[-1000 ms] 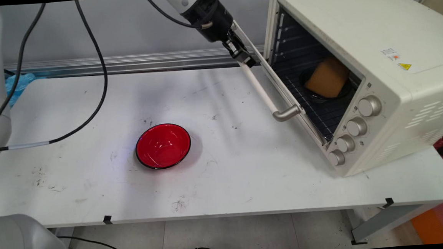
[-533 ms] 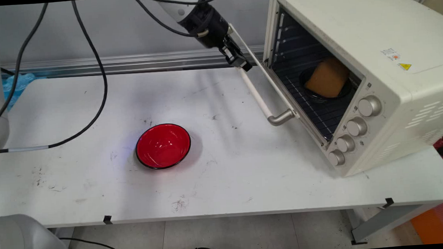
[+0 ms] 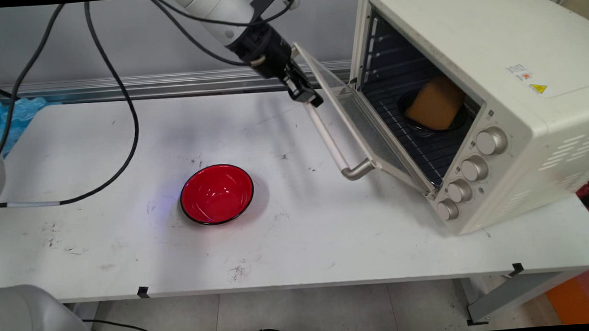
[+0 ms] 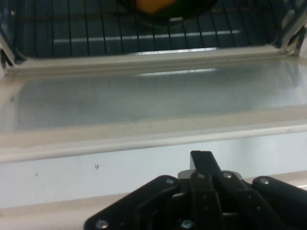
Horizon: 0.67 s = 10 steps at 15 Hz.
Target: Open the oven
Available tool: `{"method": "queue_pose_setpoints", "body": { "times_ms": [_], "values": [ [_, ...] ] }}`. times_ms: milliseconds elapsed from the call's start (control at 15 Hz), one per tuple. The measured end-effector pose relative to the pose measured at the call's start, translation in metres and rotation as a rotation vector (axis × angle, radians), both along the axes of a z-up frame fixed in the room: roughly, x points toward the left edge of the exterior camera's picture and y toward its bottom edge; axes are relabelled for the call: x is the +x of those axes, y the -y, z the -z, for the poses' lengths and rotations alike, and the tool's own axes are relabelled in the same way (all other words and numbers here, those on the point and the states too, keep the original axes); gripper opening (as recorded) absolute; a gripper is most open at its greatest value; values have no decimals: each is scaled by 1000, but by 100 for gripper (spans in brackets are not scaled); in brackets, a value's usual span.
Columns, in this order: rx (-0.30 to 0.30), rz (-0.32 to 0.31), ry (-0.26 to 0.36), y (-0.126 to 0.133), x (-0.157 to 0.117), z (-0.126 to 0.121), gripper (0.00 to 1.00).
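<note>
Main view: cream toaster oven point(image 3: 499, 86), glass door point(image 3: 363, 125) half open; orange sponge-like block point(image 3: 434, 103) seen in a dark dish point(image 3: 414, 122) on the wire rack. Yellow warning sticker point(image 3: 538, 88) unreadable. Glossy red bowl point(image 3: 217, 193) left empty. Gripper point(image 3: 311, 97) closed, at door handle point(image 3: 331, 137).

Hand view: fingers point(image 4: 204, 165) seen together against the door's frame.

- The white arm comes in from the upper left and slants down to the right — black cables hang from it.
- Its black gripper point(image 3: 311, 97) points down and right.
- In the hand view the gripper point(image 4: 202, 160) shows its fingers drawn together — no gap between them.
</note>
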<state>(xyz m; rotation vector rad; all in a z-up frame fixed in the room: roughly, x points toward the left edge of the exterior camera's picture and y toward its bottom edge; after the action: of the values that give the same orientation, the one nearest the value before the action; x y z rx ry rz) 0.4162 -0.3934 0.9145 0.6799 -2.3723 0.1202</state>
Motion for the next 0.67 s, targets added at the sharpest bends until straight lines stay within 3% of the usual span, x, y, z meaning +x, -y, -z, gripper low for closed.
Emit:
{"method": "queue_pose_setpoints", "body": {
  "times_ms": [667],
  "values": [
    [16, 27, 34, -34, 20, 41, 0]
  ]
}}
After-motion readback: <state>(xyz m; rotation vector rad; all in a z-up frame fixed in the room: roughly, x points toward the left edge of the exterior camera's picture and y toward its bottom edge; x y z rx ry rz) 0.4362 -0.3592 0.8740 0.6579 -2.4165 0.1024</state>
